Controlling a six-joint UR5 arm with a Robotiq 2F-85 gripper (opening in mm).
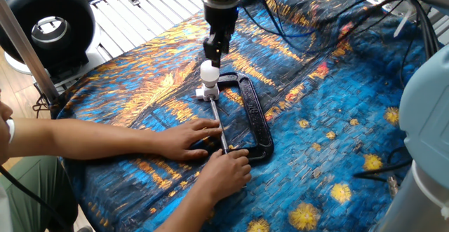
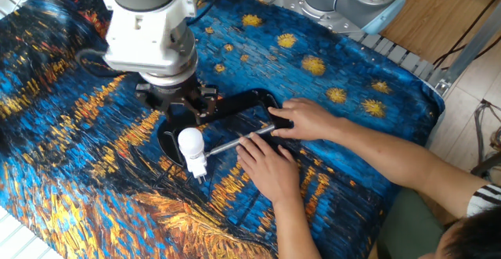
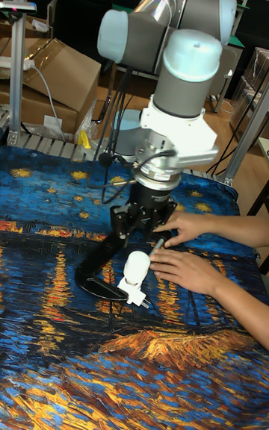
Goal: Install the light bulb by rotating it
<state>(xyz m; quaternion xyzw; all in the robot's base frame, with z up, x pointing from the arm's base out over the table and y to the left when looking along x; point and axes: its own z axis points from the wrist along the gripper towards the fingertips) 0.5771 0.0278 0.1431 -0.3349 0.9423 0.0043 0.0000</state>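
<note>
The small white light bulb (image 1: pixel 209 71) (image 2: pixel 190 141) (image 3: pixel 137 266) stands free in its white socket base (image 1: pixel 207 90) (image 2: pixel 198 166) (image 3: pixel 135 294), at the end of the black C-clamp (image 1: pixel 256 116) (image 2: pixel 244 101) (image 3: pixel 99 264). My gripper (image 1: pixel 213 50) (image 2: pixel 177 107) (image 3: pixel 142 217) hangs just above the bulb, apart from it. It is open, its fingers spread wide in the tall fixed view, with nothing between them.
A person's two hands (image 1: pixel 193 135) (image 2: pixel 270 165) (image 3: pixel 179 266) rest on the clamp's metal screw rod (image 1: pixel 219 127) close beside the bulb. The blue and orange patterned cloth (image 1: pixel 323 155) covers the table. Black cables (image 1: pixel 302 36) trail behind the arm.
</note>
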